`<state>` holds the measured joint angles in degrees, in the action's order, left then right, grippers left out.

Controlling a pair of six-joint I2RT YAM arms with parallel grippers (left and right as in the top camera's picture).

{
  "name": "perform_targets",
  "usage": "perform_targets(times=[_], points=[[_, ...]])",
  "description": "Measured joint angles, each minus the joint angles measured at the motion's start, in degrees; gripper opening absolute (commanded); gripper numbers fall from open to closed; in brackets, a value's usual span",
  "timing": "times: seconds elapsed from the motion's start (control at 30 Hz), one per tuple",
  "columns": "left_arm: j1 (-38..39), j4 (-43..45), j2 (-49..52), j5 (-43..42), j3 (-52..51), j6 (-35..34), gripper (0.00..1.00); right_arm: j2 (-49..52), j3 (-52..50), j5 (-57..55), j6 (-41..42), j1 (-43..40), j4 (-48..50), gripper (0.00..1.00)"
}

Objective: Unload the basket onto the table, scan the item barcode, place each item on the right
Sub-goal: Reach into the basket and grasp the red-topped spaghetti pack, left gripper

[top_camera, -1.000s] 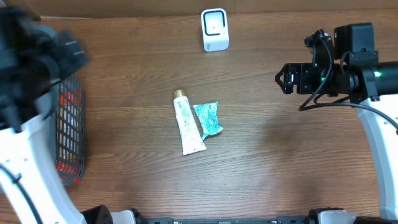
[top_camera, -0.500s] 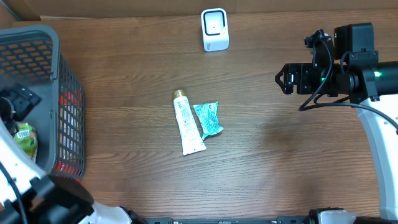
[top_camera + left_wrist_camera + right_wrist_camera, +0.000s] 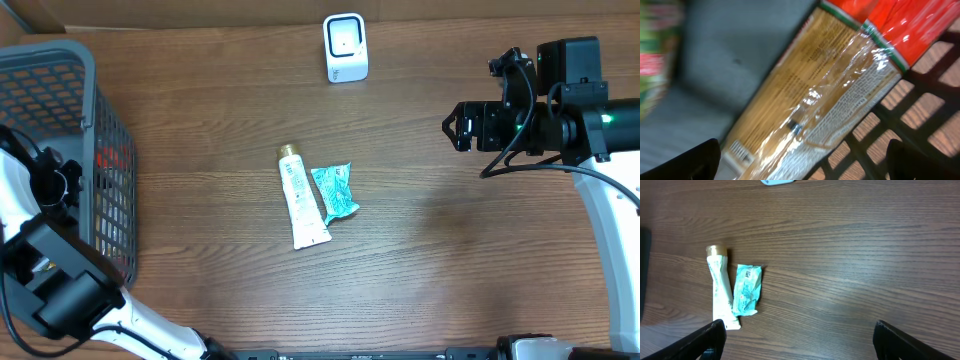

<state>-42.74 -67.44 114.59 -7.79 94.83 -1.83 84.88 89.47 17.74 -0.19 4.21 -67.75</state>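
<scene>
Two hands are wide open and neither one holds anything. The left hand [image 3: 804, 161] is at the grey basket [image 3: 108, 170] on the left edge of the overhead view. Its fingers stand apart over a long clear packet [image 3: 810, 95] with a red end, lying in the basket, its barcode [image 3: 737, 148] toward the lower left. The right hand [image 3: 452, 127] hovers over the right side of the counter [image 3: 450, 260]. The white scanner [image 3: 345, 47] stands at top centre. A white tube [image 3: 303, 207] and a teal sachet [image 3: 334, 191] lie side by side in the middle.
</scene>
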Motion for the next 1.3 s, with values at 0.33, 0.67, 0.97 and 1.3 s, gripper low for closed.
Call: perform_targets(times=[0.33, 0.67, 0.97, 1.3], points=[[-0.1, 1.0, 7.9, -1.1, 0.2, 2.3, 0.88, 0.0, 0.0, 0.0, 0.0, 0.0, 0.0, 0.95], [-0.1, 1.9, 8.4, -2.1, 3.1, 6.6, 0.04, 0.0, 0.0, 0.0, 0.0, 0.0, 0.1, 0.97], [-0.1, -12.4, 13.8, 2.7, 16.9, 3.1, 0.04, 0.0, 0.0, 0.0, 0.0, 0.0, 0.1, 0.97], [3.0, -27.6, 14.7, 3.8, 51.3, 0.7, 0.04, 0.0, 0.0, 0.0, 0.0, 0.0, 0.1, 0.97]])
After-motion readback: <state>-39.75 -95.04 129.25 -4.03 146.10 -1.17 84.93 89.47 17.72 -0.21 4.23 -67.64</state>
